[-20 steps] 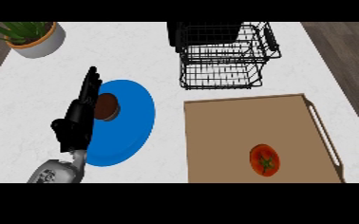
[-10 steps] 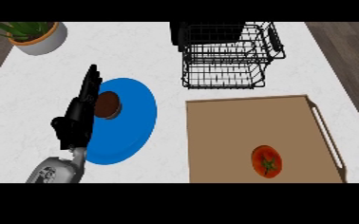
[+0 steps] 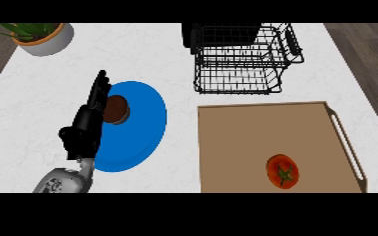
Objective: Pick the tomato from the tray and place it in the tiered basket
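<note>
Over the blue plate [image 3: 144, 125], the left hand [image 3: 87, 125] is held with fingers straight, nothing grasped; the tomato [image 3: 283, 170] is left on the tray [image 3: 251, 130].

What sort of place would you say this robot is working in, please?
Most likely a kitchen counter: a white countertop holding a black wire tiered basket, a tomato on a wooden tray, and a blue plate.

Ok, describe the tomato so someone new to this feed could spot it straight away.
Find the tan tray at the counter's right, just below the black wire tiered basket. The tomato lies alone near the tray's lower middle. It is red and round with a green stem star, unlike the small brown thing on the blue plate at left.
</note>
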`<state>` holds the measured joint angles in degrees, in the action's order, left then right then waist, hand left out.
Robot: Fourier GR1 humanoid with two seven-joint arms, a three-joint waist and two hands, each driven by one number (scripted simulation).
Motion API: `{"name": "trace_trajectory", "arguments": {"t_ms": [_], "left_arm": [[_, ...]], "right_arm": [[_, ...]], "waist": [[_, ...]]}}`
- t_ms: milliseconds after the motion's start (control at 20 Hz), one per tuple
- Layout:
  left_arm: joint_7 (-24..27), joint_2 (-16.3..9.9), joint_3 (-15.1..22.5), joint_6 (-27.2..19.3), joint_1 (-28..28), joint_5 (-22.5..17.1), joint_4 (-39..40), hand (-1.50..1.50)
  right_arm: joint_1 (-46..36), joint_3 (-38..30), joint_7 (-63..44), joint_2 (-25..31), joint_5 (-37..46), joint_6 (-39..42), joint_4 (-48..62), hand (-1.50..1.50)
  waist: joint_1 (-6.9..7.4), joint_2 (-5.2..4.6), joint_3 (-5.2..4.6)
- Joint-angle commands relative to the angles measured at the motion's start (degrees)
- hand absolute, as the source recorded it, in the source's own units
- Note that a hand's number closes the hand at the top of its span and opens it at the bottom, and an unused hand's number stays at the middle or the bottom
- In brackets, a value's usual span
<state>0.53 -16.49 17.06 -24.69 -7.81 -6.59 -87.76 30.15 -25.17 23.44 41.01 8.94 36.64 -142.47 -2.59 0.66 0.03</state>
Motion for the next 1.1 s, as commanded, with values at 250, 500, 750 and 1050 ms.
{"name": "trace_trajectory", "arguments": {"t_ms": [250,500,750,1050], "left_arm": [[-2.14,0.36,0.46,-0.51,-0.70,0.90,-1.25,0.00],[-1.62,-0.41,-0.99,0.33,-1.09,0.37,-0.06,0.00],[-2.52,-0.07,-1.45,0.26,-2.09,0.10,-0.15,0.00],[-1.20,0.41,-0.79,0.31,-1.37,0.82,-0.58,0.00]], "right_arm": [[4.53,-1.63,-5.52,4.54,15.03,-0.78,-9.49,-1.50],[5.09,-2.64,-5.48,7.11,15.67,-2.79,-7.64,-1.50],[4.74,-2.69,-6.38,8.27,17.29,-7.00,-7.28,-1.50],[5.60,-0.54,-7.72,11.76,20.00,-9.97,-6.39,-1.50]], "waist": [[0.04,0.19,-0.02],[-0.60,0.21,-0.05],[-0.65,0.24,-0.01],[0.18,0.02,-0.01]]}}
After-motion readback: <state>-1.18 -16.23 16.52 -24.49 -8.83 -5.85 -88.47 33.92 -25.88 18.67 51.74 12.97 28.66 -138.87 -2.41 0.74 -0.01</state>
